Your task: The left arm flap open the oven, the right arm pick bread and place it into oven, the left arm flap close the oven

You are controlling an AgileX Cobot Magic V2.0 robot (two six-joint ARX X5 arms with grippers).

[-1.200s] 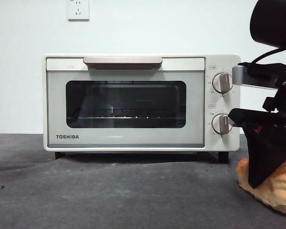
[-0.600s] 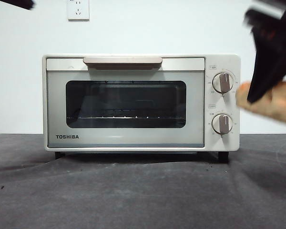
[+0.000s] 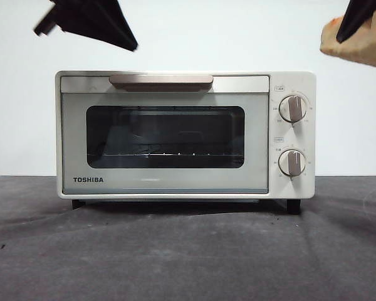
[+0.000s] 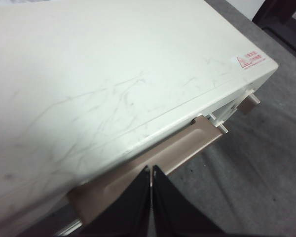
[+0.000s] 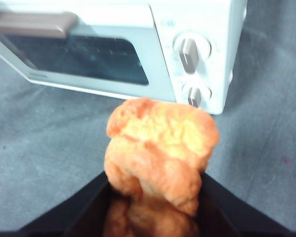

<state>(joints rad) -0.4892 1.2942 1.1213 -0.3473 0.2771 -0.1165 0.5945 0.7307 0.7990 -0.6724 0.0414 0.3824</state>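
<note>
Your right gripper [image 5: 155, 207] clamps the bread [image 5: 160, 148], raised beside the oven [image 3: 175, 135]. Your left gripper [image 4: 151, 173], jaws pressed together, hovers above the handle [image 4: 153, 165]; the door is closed.

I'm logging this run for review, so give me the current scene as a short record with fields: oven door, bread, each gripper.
oven door: the oven is shut, its handle untouched
bread: the bread is held in the air, above and to one side of the oven, over the knobs' end
right gripper: the right gripper is shut on the bread
left gripper: the left gripper has its jaws closed together, hovering just above the handle
task stage: door not yet opened
</note>
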